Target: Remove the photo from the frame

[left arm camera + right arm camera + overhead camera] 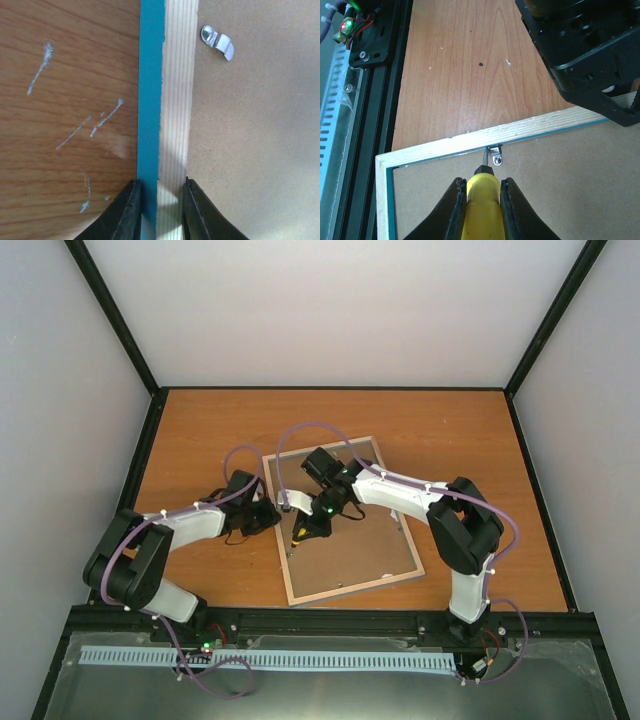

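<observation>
Unfastening the backing board (250, 150): right claw (482, 185) is clamping a yellow screwdriver (481, 212) at a metal clip (496, 157), left claw (160, 187) is pinching the face-down frame (175, 100) on the desk (70, 125), photo presumably underneath. Next, swivelling that clip aside.

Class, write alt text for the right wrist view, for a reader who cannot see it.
The right jaws grip a yellow-handled tool, its dark tip at a small metal clip on the face-down frame. The brown backing board fills the frame; beyond lie the wooden table and the black left arm.
</observation>
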### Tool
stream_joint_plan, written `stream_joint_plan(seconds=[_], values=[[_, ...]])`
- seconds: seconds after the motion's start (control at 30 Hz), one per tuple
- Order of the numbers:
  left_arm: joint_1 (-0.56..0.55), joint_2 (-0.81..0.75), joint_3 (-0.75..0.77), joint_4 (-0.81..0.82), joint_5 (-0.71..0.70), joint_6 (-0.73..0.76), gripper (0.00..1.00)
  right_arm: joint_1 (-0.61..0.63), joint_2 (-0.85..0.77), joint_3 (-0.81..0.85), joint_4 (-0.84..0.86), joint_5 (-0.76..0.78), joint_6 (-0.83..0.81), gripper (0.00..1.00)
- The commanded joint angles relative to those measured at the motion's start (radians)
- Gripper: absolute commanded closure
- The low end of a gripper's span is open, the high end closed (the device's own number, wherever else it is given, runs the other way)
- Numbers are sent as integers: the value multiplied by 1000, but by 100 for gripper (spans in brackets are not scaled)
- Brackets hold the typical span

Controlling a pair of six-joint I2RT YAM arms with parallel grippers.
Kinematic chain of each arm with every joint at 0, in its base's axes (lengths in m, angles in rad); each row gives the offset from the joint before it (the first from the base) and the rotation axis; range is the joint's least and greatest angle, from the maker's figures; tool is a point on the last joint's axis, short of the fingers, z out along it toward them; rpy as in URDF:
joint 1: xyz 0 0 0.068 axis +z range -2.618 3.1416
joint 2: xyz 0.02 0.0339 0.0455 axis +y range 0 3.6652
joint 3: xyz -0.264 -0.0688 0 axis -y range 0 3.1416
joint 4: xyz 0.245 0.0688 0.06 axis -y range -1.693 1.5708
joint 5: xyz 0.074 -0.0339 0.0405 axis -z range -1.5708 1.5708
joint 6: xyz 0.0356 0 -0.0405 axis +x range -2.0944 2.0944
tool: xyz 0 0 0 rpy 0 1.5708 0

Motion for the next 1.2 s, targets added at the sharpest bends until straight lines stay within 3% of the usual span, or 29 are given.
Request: stream_joint_plan(seconds=[0.0, 0.2, 0.33, 0.4, 0.5, 0.7, 0.97, 1.07, 1.1, 1.13, 1.17], values=[[0, 47, 14, 10, -14, 5, 87, 16, 18, -17, 45, 103, 57, 97], [0, 81, 16, 12, -16, 13, 92, 16, 17, 15, 48, 201, 112, 97], [0, 83, 10, 18, -27, 17, 99, 8, -18, 15, 112, 455, 272, 97], [0, 84, 10, 17, -33, 21, 99, -13, -59, 23, 132, 499, 327, 97], [0, 85, 8, 13, -39, 27, 99, -23, -86, 92, 64, 516, 347, 97], [1, 97, 49, 0, -73, 89, 99, -24, -155, 122, -39, 389, 321, 97], [65, 182, 217, -47, -80, 281, 99, -124, -307, -33, -73, 360, 176, 97], [117, 241, 302, -43, -105, 359, 99, -154, -359, -95, -92, 431, 128, 97], [132, 264, 337, -55, -112, 369, 97, -170, -376, -116, -94, 447, 118, 97], [151, 282, 364, -69, -103, 370, 86, -191, -393, -133, -94, 454, 113, 97], [166, 293, 389, -81, -86, 367, 68, -217, -407, -148, -96, 462, 113, 97]])
